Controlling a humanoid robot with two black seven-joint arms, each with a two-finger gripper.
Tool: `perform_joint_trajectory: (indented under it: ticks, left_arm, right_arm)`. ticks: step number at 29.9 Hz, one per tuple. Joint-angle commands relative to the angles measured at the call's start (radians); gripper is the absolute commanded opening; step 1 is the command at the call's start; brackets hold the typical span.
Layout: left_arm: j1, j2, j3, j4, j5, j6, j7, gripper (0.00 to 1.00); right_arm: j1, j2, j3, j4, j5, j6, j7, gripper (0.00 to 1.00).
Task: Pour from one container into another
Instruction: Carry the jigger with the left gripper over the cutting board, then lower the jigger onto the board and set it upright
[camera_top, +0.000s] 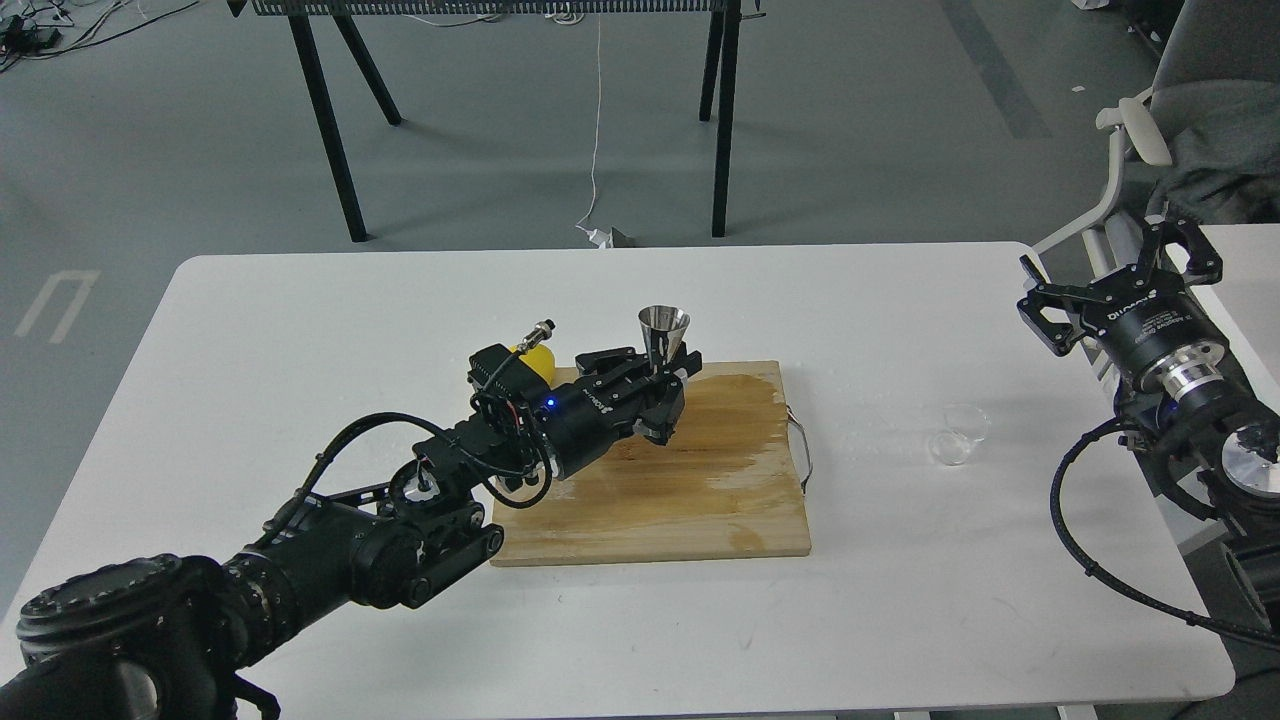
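Note:
My left gripper (668, 378) is shut on the steel hourglass jigger (663, 332), holding it upright over the far part of the wooden cutting board (700, 500); only the upper cone shows above the fingers. The small clear glass cup (957, 433) stands upright on the white table right of the board, well away from both grippers. My right gripper (1120, 275) hovers open at the table's right edge, above and behind the cup, with nothing between its fingers.
A yellow lemon (535, 362) peeks out behind my left wrist at the board's far left corner. The board has a wet stain and a wire handle (803, 450) on its right side. A chair (1160, 150) stands beyond the right edge.

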Motion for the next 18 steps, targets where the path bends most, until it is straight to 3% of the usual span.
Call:
perform_joint_trajectory:
  ticks: [1, 9, 18]
  left_arm:
    - [0.002, 0.000, -0.003, 0.015, -0.002, -0.001, 0.000, 0.21]
    - [0.002, 0.000, -0.003, 0.015, -0.004, 0.013, 0.000, 0.30]
    - [0.014, 0.000, 0.000, 0.006, -0.004, 0.013, 0.000, 0.32]
  right_arm:
    - [0.001, 0.000, 0.000, 0.000, 0.000, 0.000, 0.000, 1.00]
    - [0.000, 0.002, -0.001, 0.002, 0.000, 0.000, 0.000, 1.00]
    - [-0.008, 0.000, 0.000, 0.000, 0.000, 0.000, 0.000, 1.00]
